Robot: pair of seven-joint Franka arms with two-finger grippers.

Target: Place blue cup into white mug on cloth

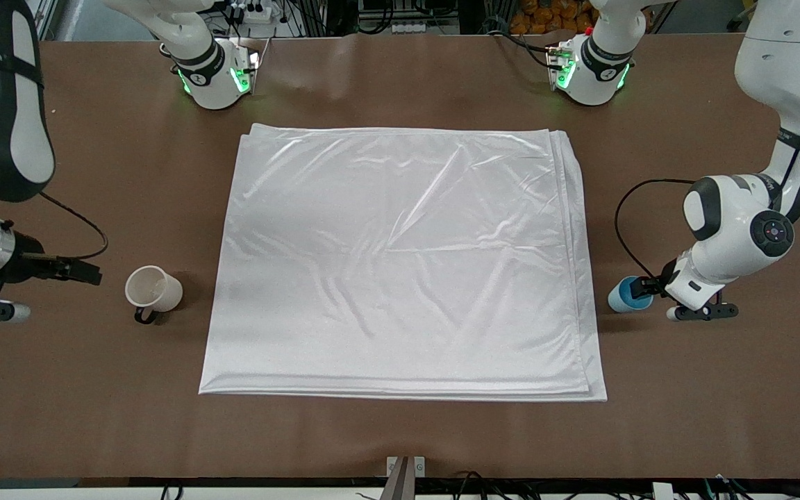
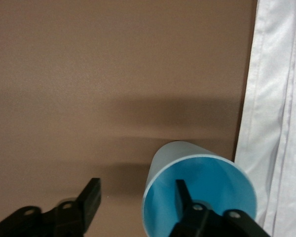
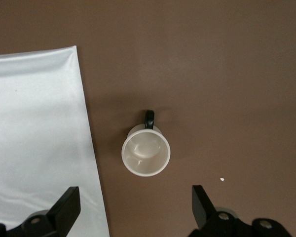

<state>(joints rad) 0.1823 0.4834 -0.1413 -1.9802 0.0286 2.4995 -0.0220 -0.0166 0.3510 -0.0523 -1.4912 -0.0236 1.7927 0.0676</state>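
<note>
We are seeing the cloth lying flat in the middle of the table, with soft wrinkles and its folded layers showing along one edge.

The blue cup is standing on the bare table just beside the cloth, toward the left arm's end. The left gripper is sitting low at the cup with its fingers spread: in the left wrist view one finger is reaching inside the cup's mouth and the other is staying outside, apart from the wall. We are not seeing any pinch on the wall. In the front view the arm's body is covering most of this gripper, and the cup's rim is partly cut off in the wrist view.

The white mug is standing upright on the bare table near the cloth, toward the right arm's end, its black handle partly hidden under the rim. The right gripper is hanging over the table beside the mug, fingers wide apart and holding nothing; only their tips are showing.
</note>
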